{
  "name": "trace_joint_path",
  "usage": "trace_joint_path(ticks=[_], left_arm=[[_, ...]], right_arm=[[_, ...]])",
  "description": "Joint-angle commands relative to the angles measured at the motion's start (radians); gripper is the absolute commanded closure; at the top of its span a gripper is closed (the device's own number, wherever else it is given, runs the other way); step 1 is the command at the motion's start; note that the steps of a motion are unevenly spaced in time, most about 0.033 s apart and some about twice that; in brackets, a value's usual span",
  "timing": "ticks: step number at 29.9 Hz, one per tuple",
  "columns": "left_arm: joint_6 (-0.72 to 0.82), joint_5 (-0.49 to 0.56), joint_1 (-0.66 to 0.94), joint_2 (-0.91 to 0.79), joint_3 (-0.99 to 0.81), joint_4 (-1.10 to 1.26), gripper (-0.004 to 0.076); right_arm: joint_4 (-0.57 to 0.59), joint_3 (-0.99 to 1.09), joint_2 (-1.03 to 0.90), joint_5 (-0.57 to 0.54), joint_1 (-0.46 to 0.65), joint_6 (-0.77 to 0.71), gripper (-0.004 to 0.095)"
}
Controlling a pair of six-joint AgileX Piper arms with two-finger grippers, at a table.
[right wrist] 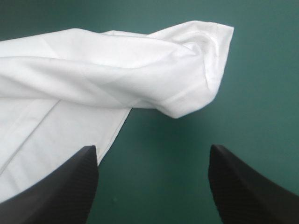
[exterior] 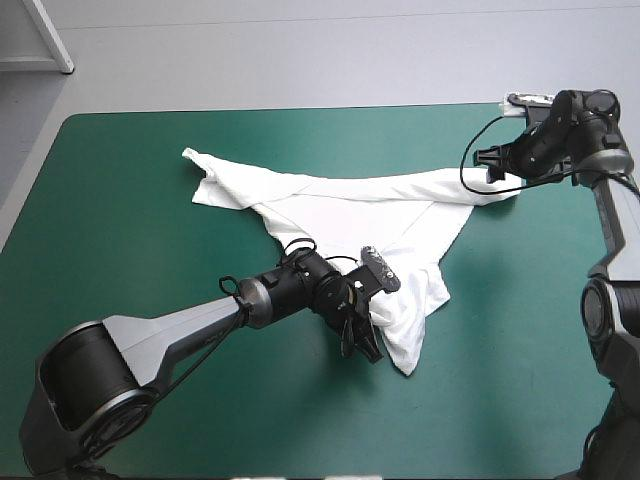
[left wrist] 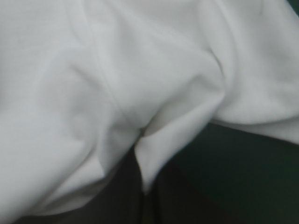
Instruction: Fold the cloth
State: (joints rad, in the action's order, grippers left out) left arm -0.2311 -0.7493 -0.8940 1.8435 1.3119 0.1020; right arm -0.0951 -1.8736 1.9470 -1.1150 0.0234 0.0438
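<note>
High view: the white T-shirt [exterior: 350,205] lies spread in a rough triangle across the middle of the teal-green worktop [exterior: 120,250]. The left arm's black fingers [left wrist: 121,205] pinch its near corner, all but closed on cloth. The right arm's fingers [right wrist: 65,186] stand wide apart just short of its far right end

The white short-sleeved T-shirt [exterior: 350,205] lies across the middle of the teal-green table [exterior: 120,300] — left gripper [exterior: 368,345] at its near tip, right gripper [exterior: 497,172] beside its end toward the far right corner.
</note>
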Motion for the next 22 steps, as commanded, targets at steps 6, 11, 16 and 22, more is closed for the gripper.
trace_joint_path(ticks=[6, 11, 16, 22], left_arm=[[0.040, -0.073, -0.008, -0.077, 0.005, 0.076, 0.0734], [0.042, -0.071, -0.008, -0.079, 0.005, 0.121, 0.0734], [0.059, -0.069, -0.008, -0.079, 0.005, 0.140, 0.0734], [0.075, -0.067, -0.008, -0.079, 0.005, 0.132, 0.0734]], right_arm=[[0.005, -0.020, 0.093, 0.185, 0.006, 0.001, 0.0284], [0.008, -0.024, 0.147, 0.273, 0.006, 0.001, 0.0284], [0.008, -0.024, 0.192, 0.273, 0.006, 0.001, 0.0300], [-0.030, -0.024, 0.228, 0.197, 0.006, 0.001, 0.0548]])
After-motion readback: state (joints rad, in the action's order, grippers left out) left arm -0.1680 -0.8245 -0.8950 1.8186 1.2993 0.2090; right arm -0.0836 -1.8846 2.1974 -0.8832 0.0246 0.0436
